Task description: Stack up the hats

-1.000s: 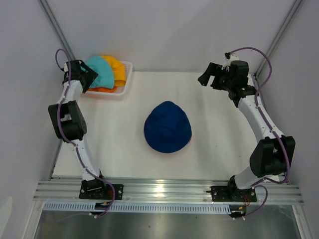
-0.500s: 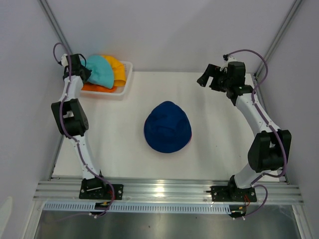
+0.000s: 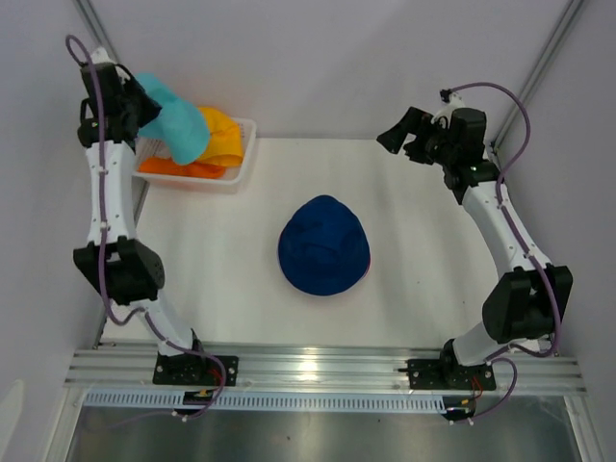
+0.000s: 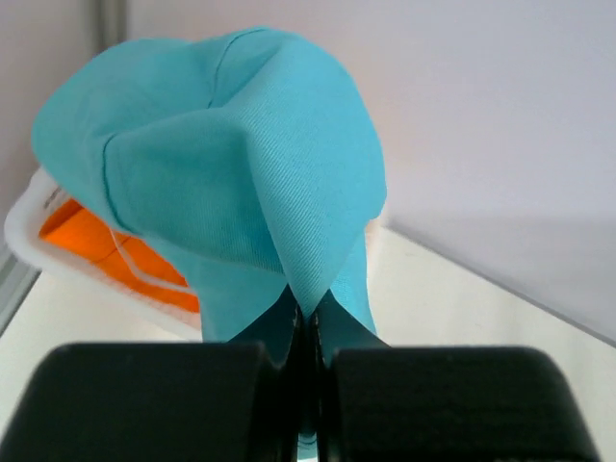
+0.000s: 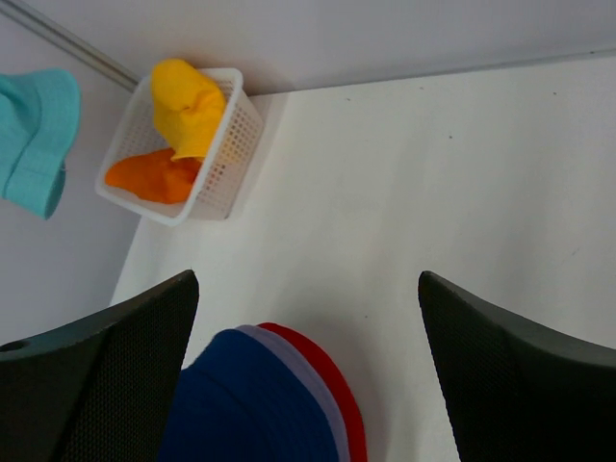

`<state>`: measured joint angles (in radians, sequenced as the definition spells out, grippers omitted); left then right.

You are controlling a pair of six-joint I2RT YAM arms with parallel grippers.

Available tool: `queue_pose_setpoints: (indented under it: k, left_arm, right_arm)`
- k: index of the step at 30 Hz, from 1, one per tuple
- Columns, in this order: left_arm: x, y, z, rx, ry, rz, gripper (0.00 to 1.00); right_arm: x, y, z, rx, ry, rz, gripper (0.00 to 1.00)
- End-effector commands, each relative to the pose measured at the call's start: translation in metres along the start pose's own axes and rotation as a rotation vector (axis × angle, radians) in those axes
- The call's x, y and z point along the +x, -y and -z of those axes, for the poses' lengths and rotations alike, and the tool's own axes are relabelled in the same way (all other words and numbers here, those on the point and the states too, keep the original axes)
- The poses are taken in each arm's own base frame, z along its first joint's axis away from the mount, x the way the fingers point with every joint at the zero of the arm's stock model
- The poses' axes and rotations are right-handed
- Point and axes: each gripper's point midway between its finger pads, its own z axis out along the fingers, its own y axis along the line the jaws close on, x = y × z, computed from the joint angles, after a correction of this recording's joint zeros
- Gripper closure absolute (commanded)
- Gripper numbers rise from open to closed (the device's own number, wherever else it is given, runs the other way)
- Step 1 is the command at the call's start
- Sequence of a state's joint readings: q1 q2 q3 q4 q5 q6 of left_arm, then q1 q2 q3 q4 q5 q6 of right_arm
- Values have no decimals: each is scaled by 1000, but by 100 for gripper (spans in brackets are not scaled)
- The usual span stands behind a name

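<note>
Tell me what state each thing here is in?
teal hat: pinched by a fold, lifted in the air
left pincer: shut on the teal hat
right pincer: open, empty
yellow hat: in the basket, atop the orange hat
orange hat: lying in the basket
basket: standing on the table
dark blue hat: topping the pile mid-table
lilac hat: under it, brim edge showing
red hat: beneath both, brim edge showing

Robotics lab cell, no question: a pair of robot arms (image 3: 500, 221) sits bolted to an aluminium rail (image 3: 318, 368), well back from both claws. Plain pale wall panels (image 3: 318, 58) stand close behind the left claw (image 3: 144, 101) and the right claw (image 3: 402, 142), and a metal frame strut (image 3: 552, 50) runs up just beside the left one. Below the right claw spreads a bare white tabletop (image 3: 423, 260), and a purple cable (image 3: 478, 86) loops just behind it.
</note>
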<state>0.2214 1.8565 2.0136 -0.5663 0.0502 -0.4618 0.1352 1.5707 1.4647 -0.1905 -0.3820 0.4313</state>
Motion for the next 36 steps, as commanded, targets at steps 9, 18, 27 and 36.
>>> queue_pose_setpoints:
  k: [9,18,27,36]
  left_arm:
    - [49,172,245,639,-143,-364,99]
    - [130,231,325,926,-293,-497,98]
    - [234,247,345,988,-506,-690,99]
    - [264,230,315,750,-476,-821,99]
  right_arm:
    - [-2,-72,81,-243,94,-104,0]
    - [28,-70,140,-182,141,-150,0]
    - [54,-69,164,-177,126,-210,0]
    - [99,-57,154,-197,9,-301,0]
